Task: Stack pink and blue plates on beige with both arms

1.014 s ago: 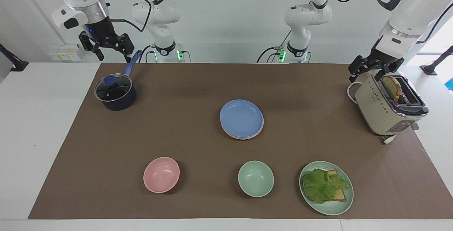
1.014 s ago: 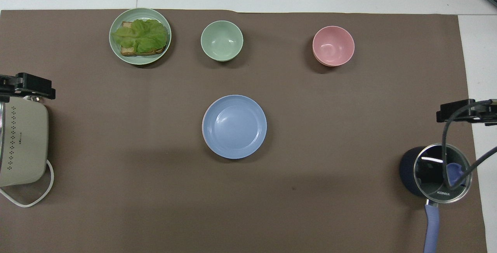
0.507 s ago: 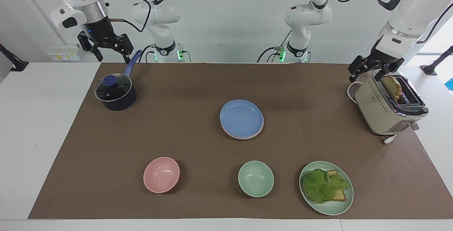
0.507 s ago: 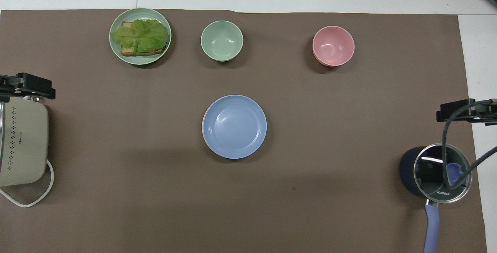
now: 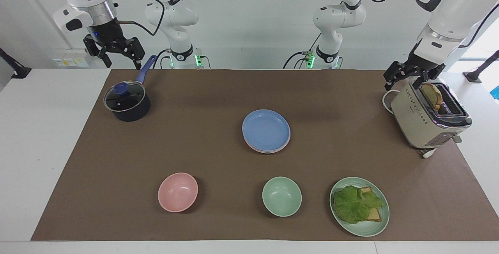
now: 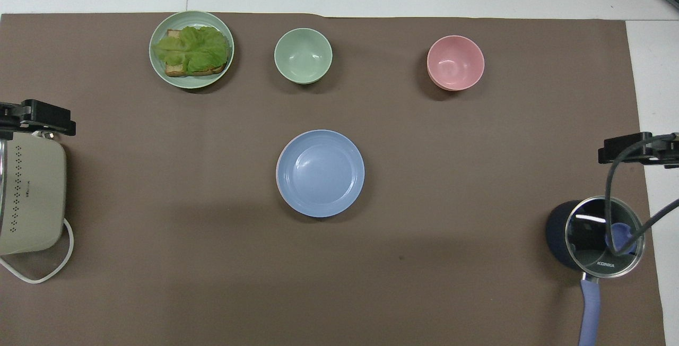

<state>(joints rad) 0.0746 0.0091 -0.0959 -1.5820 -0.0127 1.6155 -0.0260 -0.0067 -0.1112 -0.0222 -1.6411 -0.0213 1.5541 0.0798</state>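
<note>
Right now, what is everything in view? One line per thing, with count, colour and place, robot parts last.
blue plate: 1, medium blue, mid-mat, top of a plate stack.
pink plate: 1, pale pink, only its rim shows under the blue plate; anything lower is hidden.
pink bowl: 1, pink, farther from the robots than the stack, toward the right arm's end.
green bowl: 1, pale green, beside the pink bowl.
green plate: 1, pale green, holds lettuce and bread, beside the green bowl.
toaster: 1, beige, bread in one slot, left arm's end.
saucepan: 1, dark blue, glass lid on, right arm's end.
mat: 1, brown, covers the table.
left gripper: 1, black, open, over the toaster.
right gripper: 1, black, open, raised near the saucepan.
</note>
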